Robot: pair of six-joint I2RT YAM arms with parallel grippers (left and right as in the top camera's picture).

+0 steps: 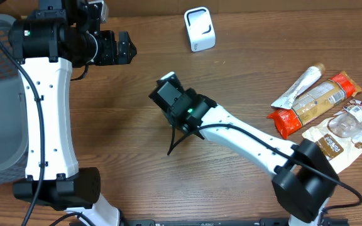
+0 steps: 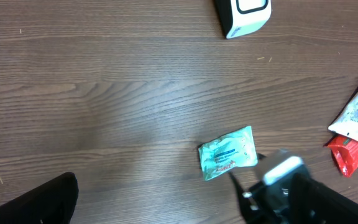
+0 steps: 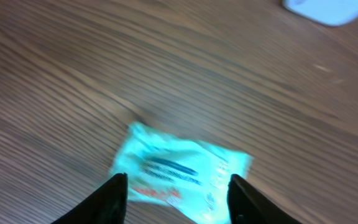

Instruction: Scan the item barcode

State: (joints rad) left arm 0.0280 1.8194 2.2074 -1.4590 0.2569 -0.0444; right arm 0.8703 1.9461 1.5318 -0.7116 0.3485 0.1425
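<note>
A teal packet (image 3: pixel 182 168) is seen lying on the wooden table (image 3: pixel 55 74) beneath the right gripper (image 3: pixel 179 198), whose jaws are parted. The left gripper (image 1: pixel 128 49) is held wide open, well apart.

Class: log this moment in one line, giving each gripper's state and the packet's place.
left gripper: open, empty | right gripper: open, above teal packet | teal packet: lying on table

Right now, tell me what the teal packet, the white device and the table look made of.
Teal packet: probably thin plastic film, slightly glossy, with crinkled, sealed edges. White device: likely moulded hard plastic, smooth, with rounded corners. Table: wood or wood-look laminate, matt brown with grain lines; cannot tell which.
</note>
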